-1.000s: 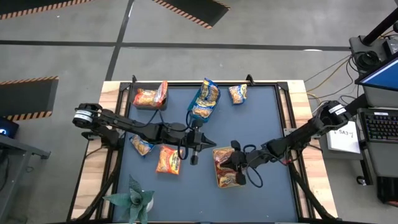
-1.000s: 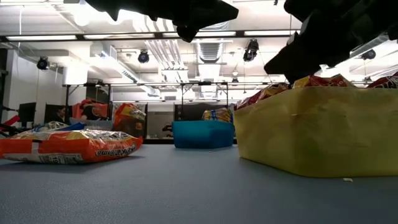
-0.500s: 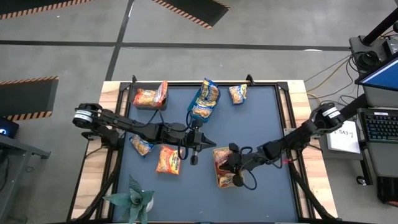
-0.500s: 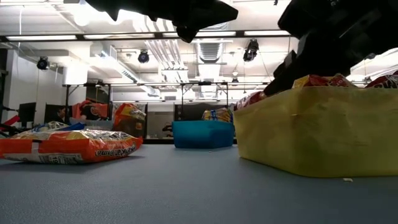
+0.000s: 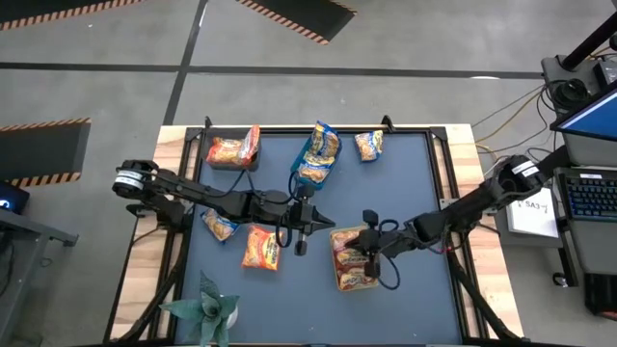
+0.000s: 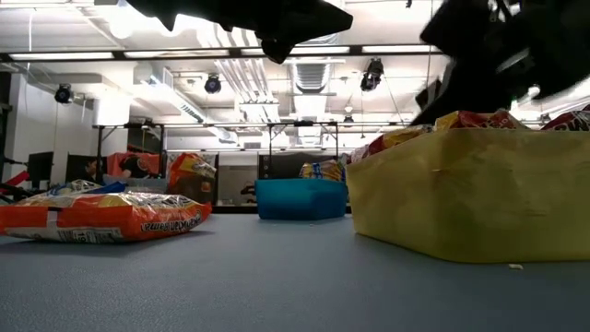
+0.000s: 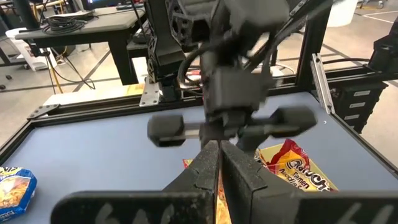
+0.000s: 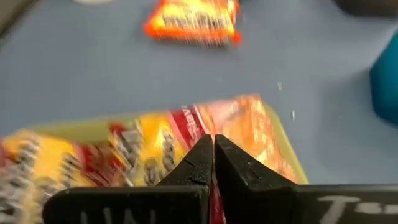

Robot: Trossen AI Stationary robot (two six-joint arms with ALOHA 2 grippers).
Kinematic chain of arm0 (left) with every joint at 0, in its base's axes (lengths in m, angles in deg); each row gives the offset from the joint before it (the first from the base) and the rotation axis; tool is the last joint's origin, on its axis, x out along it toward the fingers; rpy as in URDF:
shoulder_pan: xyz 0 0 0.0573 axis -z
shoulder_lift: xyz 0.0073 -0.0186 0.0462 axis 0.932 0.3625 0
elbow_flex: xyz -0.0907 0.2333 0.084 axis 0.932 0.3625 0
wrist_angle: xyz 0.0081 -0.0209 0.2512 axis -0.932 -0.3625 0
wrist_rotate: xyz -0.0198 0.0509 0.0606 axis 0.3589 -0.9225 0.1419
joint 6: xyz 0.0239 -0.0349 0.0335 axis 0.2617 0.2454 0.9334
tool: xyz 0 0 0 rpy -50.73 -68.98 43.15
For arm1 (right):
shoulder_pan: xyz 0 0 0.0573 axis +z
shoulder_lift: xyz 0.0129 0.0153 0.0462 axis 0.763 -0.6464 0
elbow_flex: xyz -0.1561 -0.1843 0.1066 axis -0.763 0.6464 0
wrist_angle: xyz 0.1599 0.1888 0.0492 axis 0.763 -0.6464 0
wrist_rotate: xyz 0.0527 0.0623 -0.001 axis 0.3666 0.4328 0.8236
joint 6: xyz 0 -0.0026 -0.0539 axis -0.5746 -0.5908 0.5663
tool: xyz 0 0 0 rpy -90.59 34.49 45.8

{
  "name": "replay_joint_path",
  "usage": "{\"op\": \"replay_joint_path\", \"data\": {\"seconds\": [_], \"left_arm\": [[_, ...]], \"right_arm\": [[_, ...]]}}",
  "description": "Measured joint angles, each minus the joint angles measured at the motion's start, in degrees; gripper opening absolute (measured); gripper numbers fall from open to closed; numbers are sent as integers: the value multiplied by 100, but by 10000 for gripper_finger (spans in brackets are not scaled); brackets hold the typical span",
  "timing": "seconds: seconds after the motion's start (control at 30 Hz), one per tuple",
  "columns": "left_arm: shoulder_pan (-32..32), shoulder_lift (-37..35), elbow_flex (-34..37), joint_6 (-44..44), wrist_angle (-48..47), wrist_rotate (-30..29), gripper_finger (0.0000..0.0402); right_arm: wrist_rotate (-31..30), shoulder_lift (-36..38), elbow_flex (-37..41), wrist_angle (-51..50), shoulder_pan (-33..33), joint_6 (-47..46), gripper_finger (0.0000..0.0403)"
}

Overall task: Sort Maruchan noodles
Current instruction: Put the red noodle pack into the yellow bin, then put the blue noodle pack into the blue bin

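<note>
A yellow-green bin [image 5: 352, 262] [image 6: 470, 195] holds red noodle packets [image 8: 155, 146]. My right gripper [image 5: 355, 241] [image 8: 213, 152] hovers shut just above them, pointing toward the table's left. My left gripper [image 5: 310, 229] [image 7: 219, 163] waits shut over the table's middle, left of that bin. A blue bin [image 5: 317, 156] [image 6: 300, 198] at the far edge carries blue-and-yellow packets. An orange packet [image 5: 260, 248] [image 6: 111, 217] lies flat on the mat, with a blue-and-yellow one [image 5: 220, 226] beside it. More orange packets [image 5: 232, 149] sit far left, and one packet [image 5: 369, 145] lies far right.
A green artificial plant [image 5: 207, 308] stands at the near left corner. Black frame rails [image 5: 446, 169] run along the table's sides. Bare blue mat [image 5: 405, 183] lies between the bins and the right rail. Desks and a keyboard sit beyond the right edge.
My right gripper dipped toward the near left over the yellow-green bin, then drew back up and toward the far edge. The left arm and the packets on the mat stayed where they were.
</note>
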Motion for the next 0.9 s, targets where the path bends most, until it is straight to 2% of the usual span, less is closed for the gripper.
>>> {"op": "replay_joint_path", "data": {"seconds": [0.27, 0.47, 0.6, 0.7, 0.9], "left_arm": [[2, 0, 0, 4, -29, 0, 0], [0, -150, 0, 39, -144, 0, 0], [2, -416, 0, 165, -418, -7, 0], [2, -659, -2, 222, -745, -84, 0], [0, -1057, -4, 250, -1712, -409, 0]], "right_arm": [[-27, -336, 76, 165, 2, -414, 8], [-24, 147, 58, -115, -2, 36, 8], [-541, 611, 7, -255, -130, 1, 9], [-785, 886, 0, -587, -380, -379, 8], [-783, 1288, -18, -1566, -1210, -1559, 9]]}}
